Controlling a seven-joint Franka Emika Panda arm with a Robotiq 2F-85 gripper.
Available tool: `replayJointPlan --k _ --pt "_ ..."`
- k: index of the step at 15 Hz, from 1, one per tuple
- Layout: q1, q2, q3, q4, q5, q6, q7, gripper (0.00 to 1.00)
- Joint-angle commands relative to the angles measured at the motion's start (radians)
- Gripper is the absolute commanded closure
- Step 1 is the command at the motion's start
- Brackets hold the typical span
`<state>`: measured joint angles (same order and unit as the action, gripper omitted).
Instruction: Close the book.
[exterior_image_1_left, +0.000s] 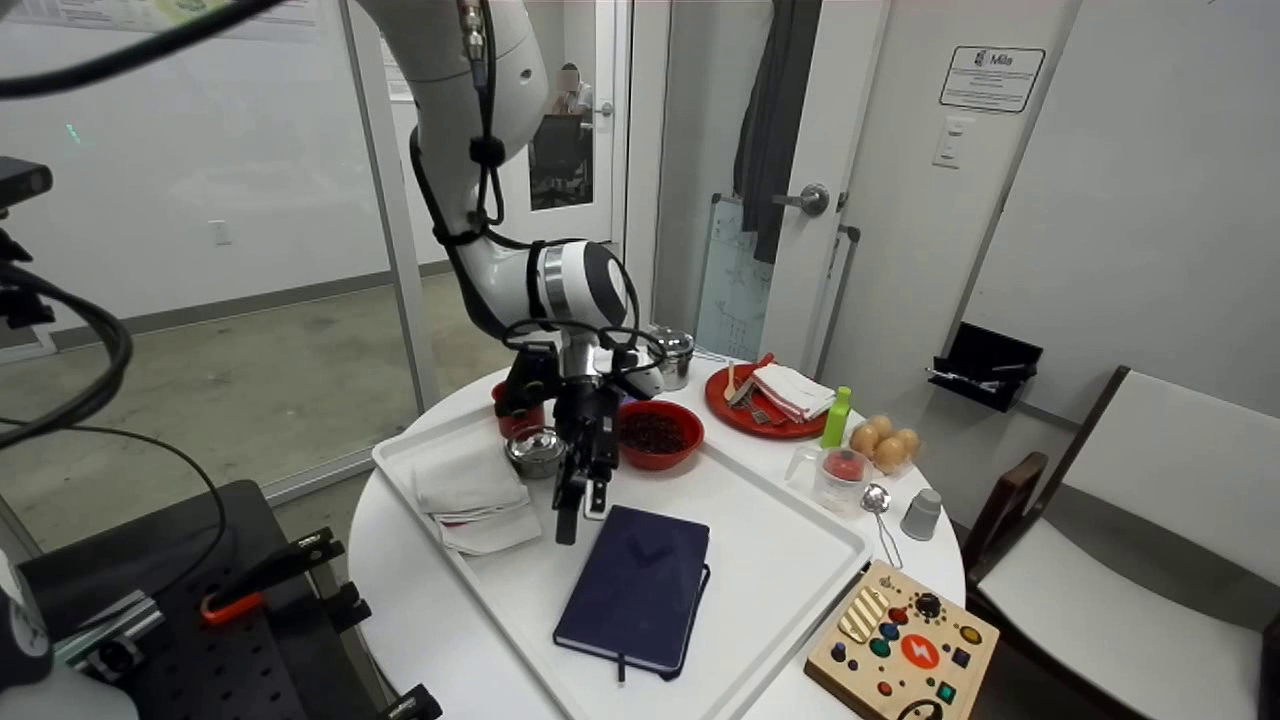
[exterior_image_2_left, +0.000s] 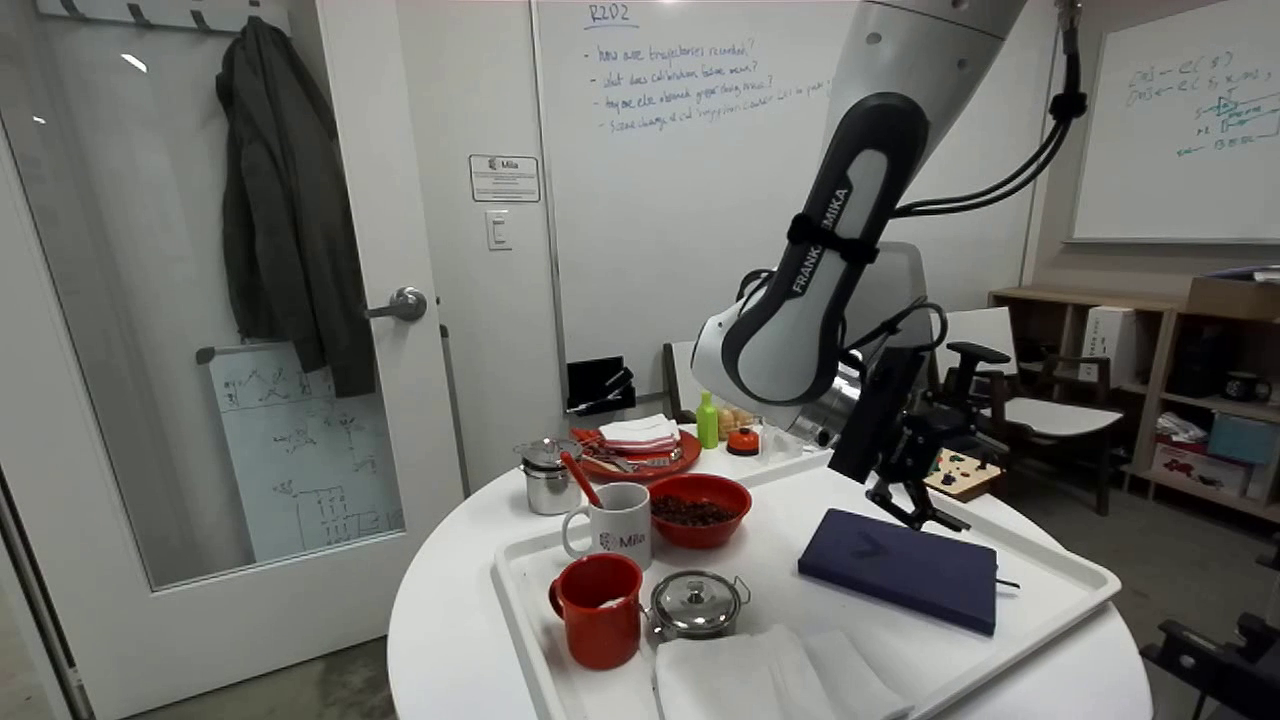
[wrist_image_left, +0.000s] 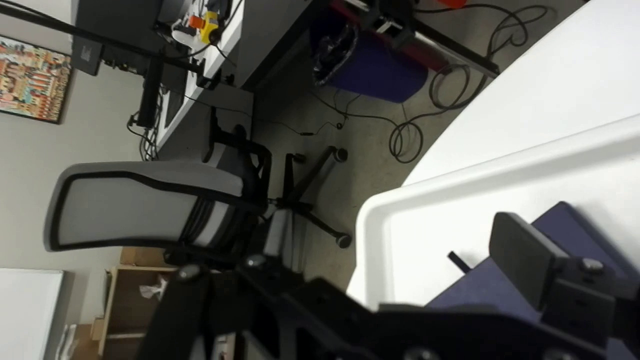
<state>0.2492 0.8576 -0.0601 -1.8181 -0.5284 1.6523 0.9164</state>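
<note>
The book lies shut on the white tray, navy cover up, with no white pages showing. A dark ribbon sticks out from its short end. It also shows in an exterior view, and partly in the wrist view behind a finger. My gripper is open and empty, above the book. It shows in an exterior view with its fingers spread, and in the wrist view with the fingers wide apart. I cannot tell how large the gap to the cover is.
On the tray are folded white cloths, a lidded steel pot, a red mug, a white mug and a red bowl. A wooden board with colourful pieces and a red plate stand outside the tray.
</note>
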Motion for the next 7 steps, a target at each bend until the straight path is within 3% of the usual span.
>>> replayJointPlan --k 1,2,3,7 --pt "0.017 -0.070 0.058 -0.105 -0.001 0.109 -0.085 0.00" --pt "0.026 -0.082 0.072 -0.124 -0.004 0.137 -0.104 0.00" --pt "0.027 -0.018 0.034 -0.048 0.012 0.090 -0.067 0.00" --pt "0.053 -0.049 0.059 -0.088 0.011 0.115 -0.085 0.00"
